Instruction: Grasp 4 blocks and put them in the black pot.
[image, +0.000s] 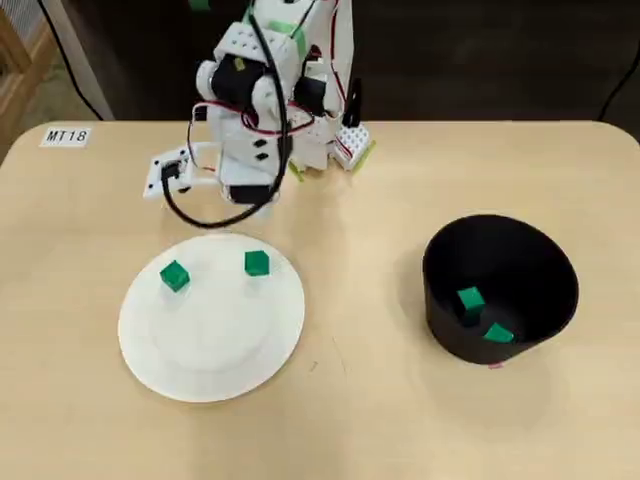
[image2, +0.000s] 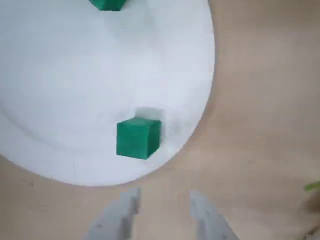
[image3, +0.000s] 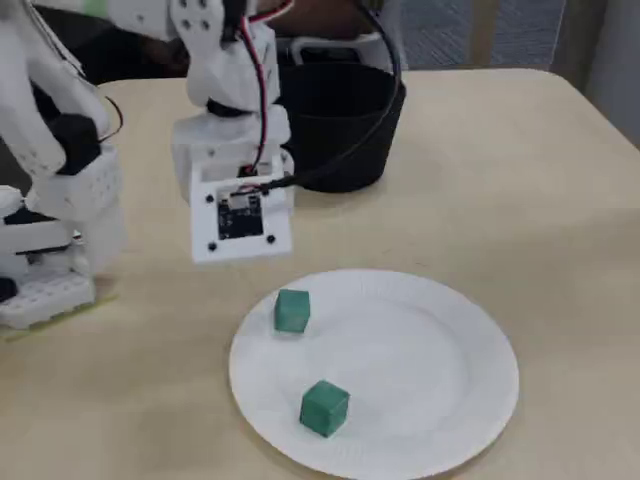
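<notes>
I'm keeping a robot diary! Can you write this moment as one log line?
tool: open, empty, beside paper plate | blocks on plate: two | blocks in black pot: two | next: nearest green block

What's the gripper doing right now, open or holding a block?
Gripper: open and empty, jaws apart over the table just off the white plate, nearest green block not yet grasped.

A white paper plate (image: 212, 345) lies flat on the tan table (image: 380, 420). In the overhead view it sits left of the table's middle. Up in the far left corner from the plate, a small white label (image: 66, 136) is stuck to the tabletop; it seems to read "MT18", though the print is small. Beyond the table's far edge the floor looks dark.
</notes>
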